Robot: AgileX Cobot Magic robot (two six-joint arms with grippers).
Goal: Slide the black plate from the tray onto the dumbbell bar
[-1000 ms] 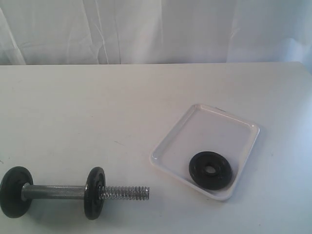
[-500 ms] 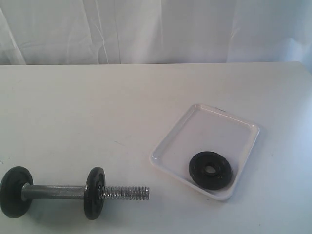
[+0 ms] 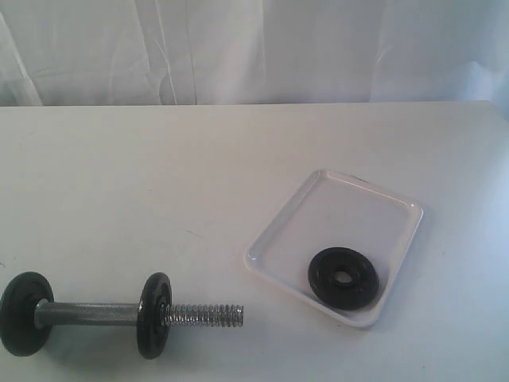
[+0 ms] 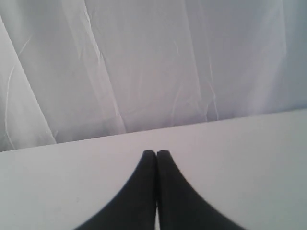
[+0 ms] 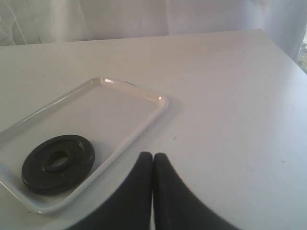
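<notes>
In the exterior view, the black plate [image 3: 343, 278] lies flat in the near corner of the white tray [image 3: 342, 219], on the right of the white tabletop [image 3: 199, 175]. The dumbbell bar [image 3: 87, 313] lies at the lower left, well apart from the tray. It carries two black discs [image 3: 153, 315], and its threaded end [image 3: 203, 315] points bare towards the tray. A white curtain [image 3: 238, 48] hangs behind.

In the left wrist view, the left fingers [image 4: 152, 160] are clenched together on nothing, over bare tabletop.

In the right wrist view, the right fingers [image 5: 148, 163] are likewise pressed together and hold nothing, just beside the tray's rim. The plate lies apart from them, inside the tray.
</notes>
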